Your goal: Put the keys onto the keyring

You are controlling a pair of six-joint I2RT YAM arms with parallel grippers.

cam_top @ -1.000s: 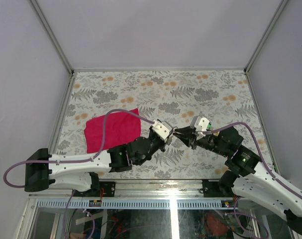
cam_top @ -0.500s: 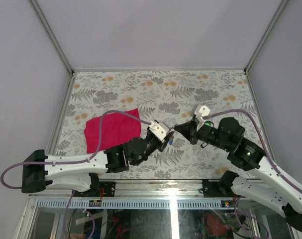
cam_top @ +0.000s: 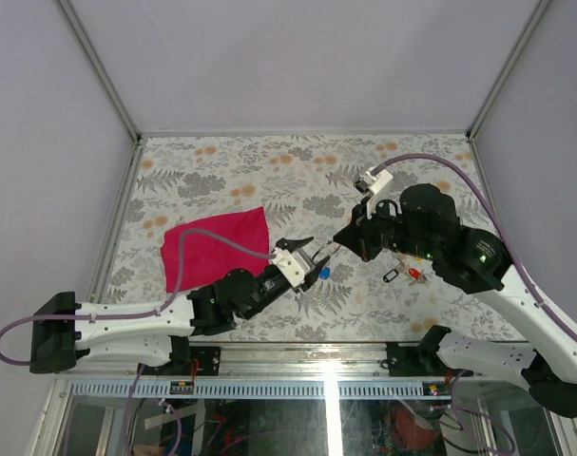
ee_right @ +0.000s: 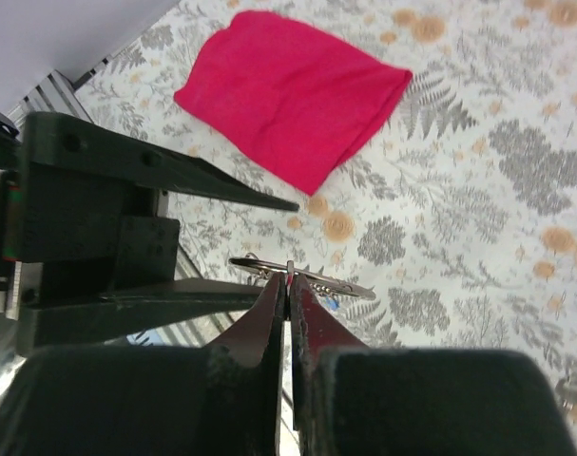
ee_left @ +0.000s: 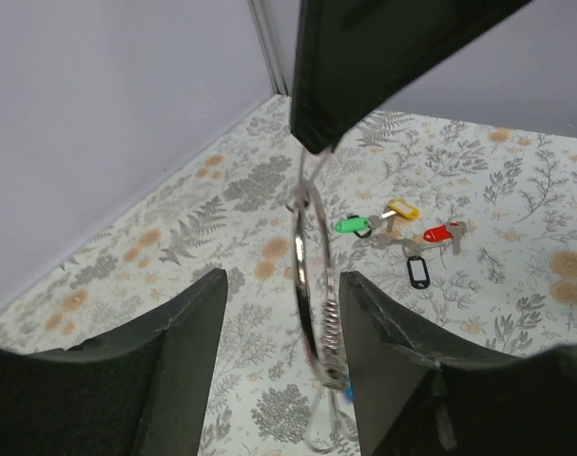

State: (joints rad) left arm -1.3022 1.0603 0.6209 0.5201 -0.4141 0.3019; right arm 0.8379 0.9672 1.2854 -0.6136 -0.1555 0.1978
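Note:
The keyring [ee_left: 312, 275], thin silvery wire loops with a small spring, hangs from my right gripper [ee_right: 288, 282], which is shut on its top edge [ee_right: 307, 274]. The ring hangs between the fingers of my left gripper [ee_left: 283, 285], which is open and not touching it. In the top view the right gripper [cam_top: 341, 239] sits just right of the left gripper [cam_top: 310, 256]. A blue key [cam_top: 324, 273] shows at the ring's lower end; I cannot tell if it is attached. Green [ee_left: 353, 225], yellow [ee_left: 400, 207], red [ee_left: 440, 232] and black-tagged [ee_left: 417, 272] keys lie on the table.
A magenta cloth [cam_top: 215, 247] lies flat at the left of the floral table [cam_top: 269, 171]; it also shows in the right wrist view [ee_right: 293, 95]. The loose keys [cam_top: 404, 275] lie beside the right arm in the top view. Metal frame posts and grey walls edge the table.
My right arm has lifted and swung back, uncovering the loose keys on the table. My left arm has moved only a little, and its fingers now stand open around the ring.

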